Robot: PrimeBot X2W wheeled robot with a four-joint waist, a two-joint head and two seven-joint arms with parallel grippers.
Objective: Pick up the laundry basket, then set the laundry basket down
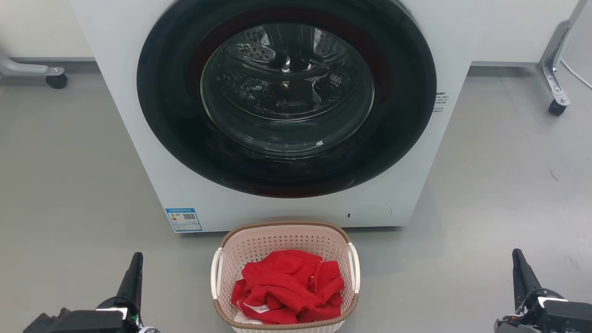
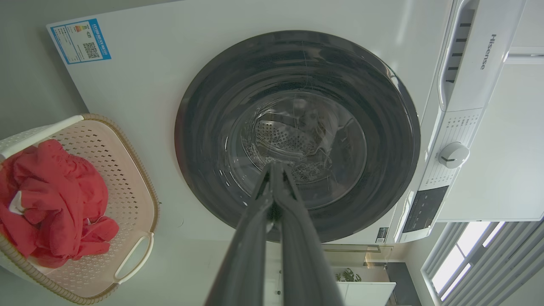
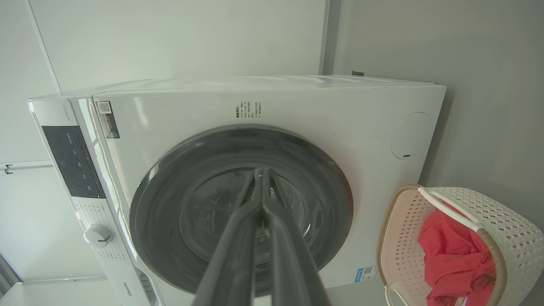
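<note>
Overhead, the laundry basket sits between left hand and right hand; wrist views reveal both clenched, empty.

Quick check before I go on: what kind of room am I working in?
Probably a laundry corner in a lab or test space: a front-loading washer stands on grey floor, the laundry basket holds red clothes before it, and wheeled frame legs flank it.
</note>
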